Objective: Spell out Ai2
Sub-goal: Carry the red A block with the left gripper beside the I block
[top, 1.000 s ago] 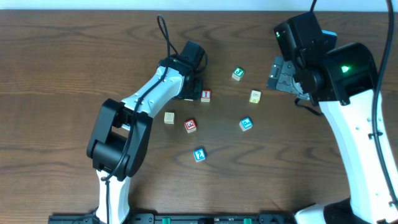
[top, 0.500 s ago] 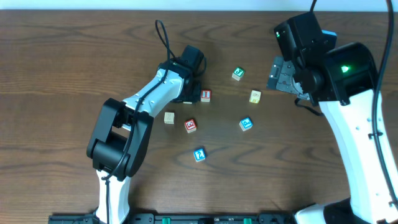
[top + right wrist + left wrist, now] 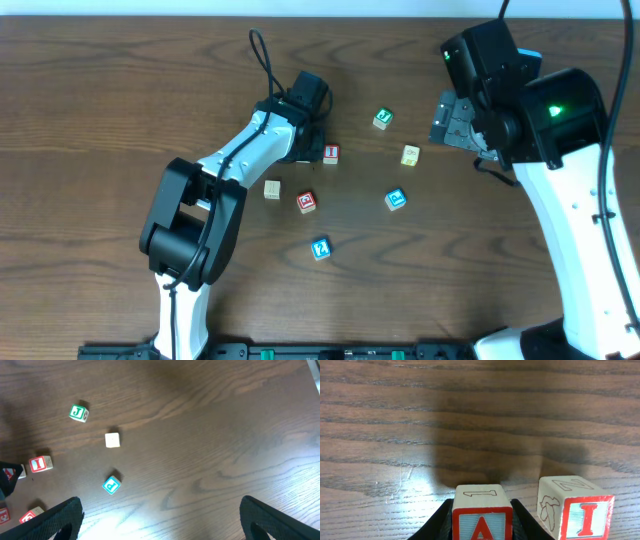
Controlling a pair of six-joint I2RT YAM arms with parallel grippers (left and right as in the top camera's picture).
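The red-printed A cube (image 3: pixel 482 516) sits on the table between the black fingers of my left gripper (image 3: pixel 482 507), which is shut on it. The red-printed I cube (image 3: pixel 575 512) stands just to its right, with a small gap between the two. From overhead the left gripper (image 3: pixel 308 150) hides the A cube and lies right beside the I cube (image 3: pixel 331 153). The blue-printed 2 cube (image 3: pixel 320 248) lies nearer the front, apart from both. My right gripper (image 3: pixel 455 120) hangs open above bare table at the right, its jaws wide in the right wrist view (image 3: pixel 160 520).
Other cubes lie scattered: a green J (image 3: pixel 381 119), a pale one (image 3: pixel 410 154), a blue R (image 3: pixel 396 199), a red one (image 3: pixel 306 202) and another pale one (image 3: pixel 272 189). The table's far edge runs just behind the arms.
The left arm has shifted very slightly beside the I cube. No cube and nothing on the right arm has moved.
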